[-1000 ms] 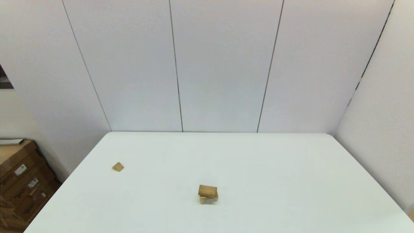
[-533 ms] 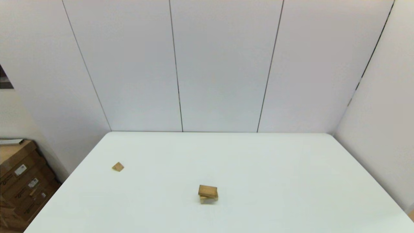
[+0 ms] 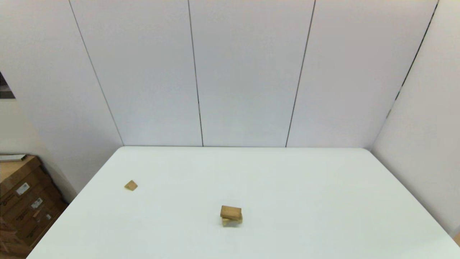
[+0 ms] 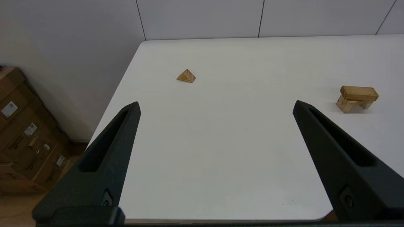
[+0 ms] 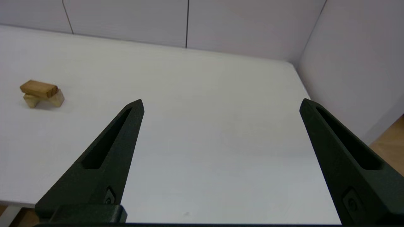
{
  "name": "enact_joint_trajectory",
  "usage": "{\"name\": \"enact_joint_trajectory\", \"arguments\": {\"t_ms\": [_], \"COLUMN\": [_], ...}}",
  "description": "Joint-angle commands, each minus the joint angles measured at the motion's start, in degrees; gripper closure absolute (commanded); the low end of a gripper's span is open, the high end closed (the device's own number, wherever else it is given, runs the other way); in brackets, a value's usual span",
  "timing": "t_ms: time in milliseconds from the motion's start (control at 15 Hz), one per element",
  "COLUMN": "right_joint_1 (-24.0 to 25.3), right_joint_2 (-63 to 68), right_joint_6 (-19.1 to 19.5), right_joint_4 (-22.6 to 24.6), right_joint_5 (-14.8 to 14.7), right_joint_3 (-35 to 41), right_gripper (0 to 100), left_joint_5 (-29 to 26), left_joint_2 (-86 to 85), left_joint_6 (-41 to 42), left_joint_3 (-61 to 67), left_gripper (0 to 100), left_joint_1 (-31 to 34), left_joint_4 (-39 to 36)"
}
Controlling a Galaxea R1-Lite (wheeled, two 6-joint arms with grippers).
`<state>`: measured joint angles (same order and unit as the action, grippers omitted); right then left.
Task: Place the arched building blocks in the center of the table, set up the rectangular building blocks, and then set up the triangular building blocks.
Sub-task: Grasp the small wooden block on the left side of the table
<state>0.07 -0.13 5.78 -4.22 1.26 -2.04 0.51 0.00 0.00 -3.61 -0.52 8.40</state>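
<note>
Both claws hang back at the near edge of the table [image 3: 323,187], spread wide and holding nothing: the left gripper [image 4: 215,105] and the right gripper [image 5: 221,104]. Farther in, near the middle, the rectangular block [image 3: 231,212] lies on top of the arched block [image 3: 231,222]. The triangular block [image 3: 130,185] sits well apart, far out on the left.

Left gripper [image 4: 215,105] and right gripper [image 5: 222,104] hang apparently parked, fingers spread.

Bright, even light; soft shadows, slight blur.
</note>
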Motion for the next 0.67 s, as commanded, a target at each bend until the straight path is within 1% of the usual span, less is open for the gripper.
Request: {"name": "enact_joint_trajectory", "arguments": {"t_ms": [67,133,533,600,667], "right_joint_1": [0.0,0.0,0.0,0.0,0.0], "right_joint_2": [0.1,0.1,0.1,0.1,0.1], "right_joint_6": [-3.0,-3.6,-3.7,-3.7,-3.7], "right_joint_4": [0.1,0.1,0.1,0.1,0.1], "right_joint_5": [-0.2,-0.3,-0.3,-0.3,-0.3], "right_joint_3": [0.5,0.5,0.5,0.5,0.5], "right_gripper": [0,0,0,0,0], "left_joint_5": [0.0,0.0,0.3,0.3,0.5], "left_joint_2": [0.1,0.1,0.5,6.2,15.6], "left_joint_6": [0.0,0.0,0.8,1.1,-0.2], "left_joint_3": [0.0,0.0,-0.6,-4.0,-8.4], "left_gripper": [0,0,0,0,0], "left_joint_1": [0.0,0.0,0.0,-0.1,0.0], "left_joint_4": [0.1,0.1,0.3,0.2,-0.1]}}
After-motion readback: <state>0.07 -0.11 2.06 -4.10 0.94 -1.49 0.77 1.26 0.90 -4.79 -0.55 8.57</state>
